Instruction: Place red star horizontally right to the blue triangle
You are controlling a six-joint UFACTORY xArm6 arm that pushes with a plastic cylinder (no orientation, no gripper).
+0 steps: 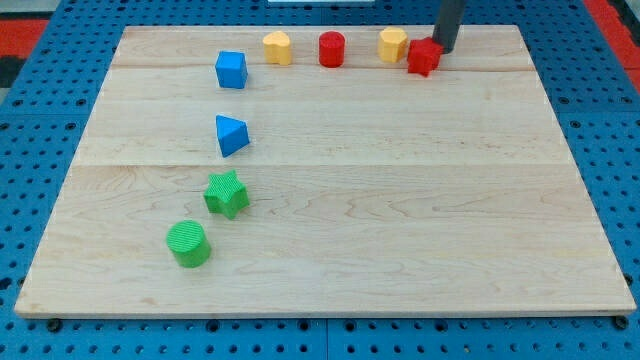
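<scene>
Green cylinder (pixel 188 244) sits nearest; my tip (pixel 441 49) touches red star (pixel 423 57) by the counter's (pixel 400 250) top edge, no hand fitted; next push toward blue triangle (pixel 231 134).

A pale wooden board (pixel 330 200) lies on a blue pegboard surface (pixel 40 100) under even light.

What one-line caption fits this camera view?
My tip touches the red star at the board's top right, far from the blue triangle.
</scene>
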